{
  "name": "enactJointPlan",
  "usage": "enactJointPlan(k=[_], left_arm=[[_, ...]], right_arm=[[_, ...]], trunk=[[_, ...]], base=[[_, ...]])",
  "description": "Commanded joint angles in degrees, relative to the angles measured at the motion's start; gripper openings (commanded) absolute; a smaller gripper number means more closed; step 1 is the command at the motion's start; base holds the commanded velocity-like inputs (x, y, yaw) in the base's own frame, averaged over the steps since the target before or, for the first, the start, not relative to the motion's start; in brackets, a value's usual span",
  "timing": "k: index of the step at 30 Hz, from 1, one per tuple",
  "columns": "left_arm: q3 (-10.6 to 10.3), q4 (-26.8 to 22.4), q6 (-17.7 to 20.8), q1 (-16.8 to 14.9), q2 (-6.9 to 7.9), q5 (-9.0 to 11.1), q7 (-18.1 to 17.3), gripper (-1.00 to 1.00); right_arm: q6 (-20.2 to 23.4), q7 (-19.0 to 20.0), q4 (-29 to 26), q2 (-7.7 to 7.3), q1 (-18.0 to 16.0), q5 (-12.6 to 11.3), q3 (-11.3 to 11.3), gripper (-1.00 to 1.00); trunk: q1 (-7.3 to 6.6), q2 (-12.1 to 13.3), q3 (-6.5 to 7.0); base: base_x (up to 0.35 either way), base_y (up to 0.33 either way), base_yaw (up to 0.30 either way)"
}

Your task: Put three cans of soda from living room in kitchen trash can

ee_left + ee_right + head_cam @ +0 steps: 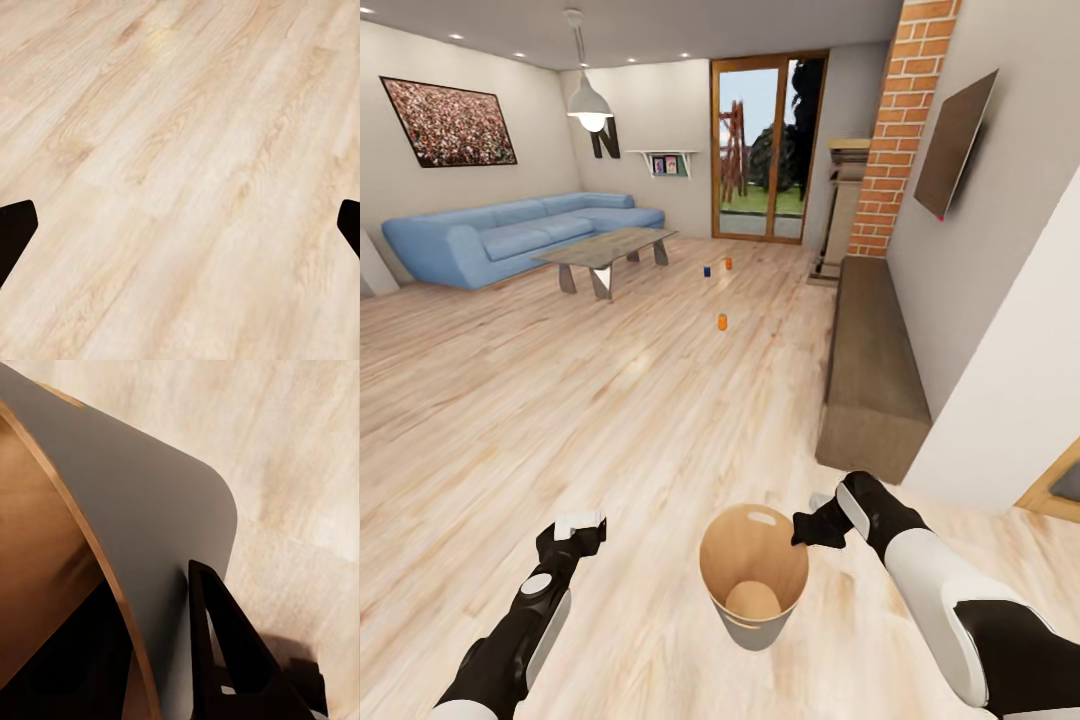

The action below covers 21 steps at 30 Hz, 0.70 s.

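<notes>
My right gripper (807, 527) pinches the rim of the tash can (752, 570), one finger inside, one outside. My left gripper (578, 528) hangs spread over bare plank floor (560, 400). Far ahead in the living room, two orange cans (722, 321) and a blue one (707, 270) stand near the low table (605, 250) and sofa (510, 235). Their tops are too small to make out.

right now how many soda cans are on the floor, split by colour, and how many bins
orange soda cans: 2, one nearer and one farther back
blue soda cans: 1
trash cans: 1, gripped at the rim by the right gripper
total: 4
</notes>
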Motion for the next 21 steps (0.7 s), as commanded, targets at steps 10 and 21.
enactJointPlan(k=[10,21], left_arm=[[0.0,-0.01,0.0,0.0,0.0,0.01,0.0,1.0],[0.0,-0.01,0.21,-0.01,0.0,0.01,-0.08,1.0]], right_arm=[[0.14,0.25,0.0,0.27,-0.01,-1.44,-0.18,-1.0],[0.14,0.26,0.0,0.67,0.03,-1.43,-0.18,-1.0]], trunk=[[0.0,0.0,0.01],[0.0,0.0,0.01]], base=[[0.265,0.0,0.001],[0.267,0.055,0.0]])
